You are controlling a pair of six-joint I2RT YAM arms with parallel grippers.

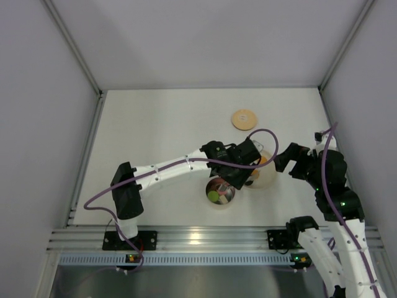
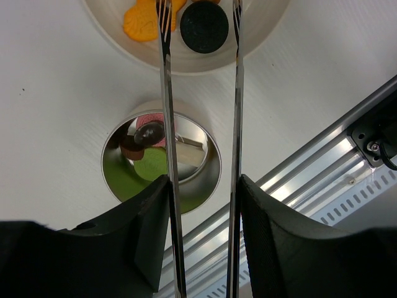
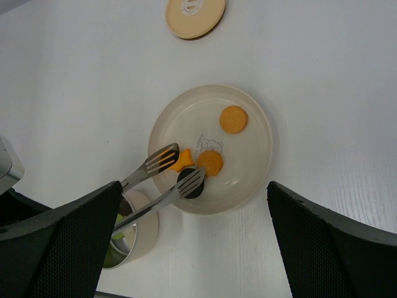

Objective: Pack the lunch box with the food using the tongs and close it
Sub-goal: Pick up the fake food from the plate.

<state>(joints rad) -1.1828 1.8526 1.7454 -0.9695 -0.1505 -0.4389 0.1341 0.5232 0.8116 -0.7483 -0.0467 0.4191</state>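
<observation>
Tongs: stretching out from left gripper, tips pointing over plate;
Left gripper: clamping tongs;
Right gripper: gaping wide

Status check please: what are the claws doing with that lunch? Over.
Left claw gripping tongs, tips straddling black piece on plate. Right claw open, empty, hovering by plate. Lunch box part-filled, lid off, lying apart. Nothing blocking.

Lid well beyond lunch box
</observation>
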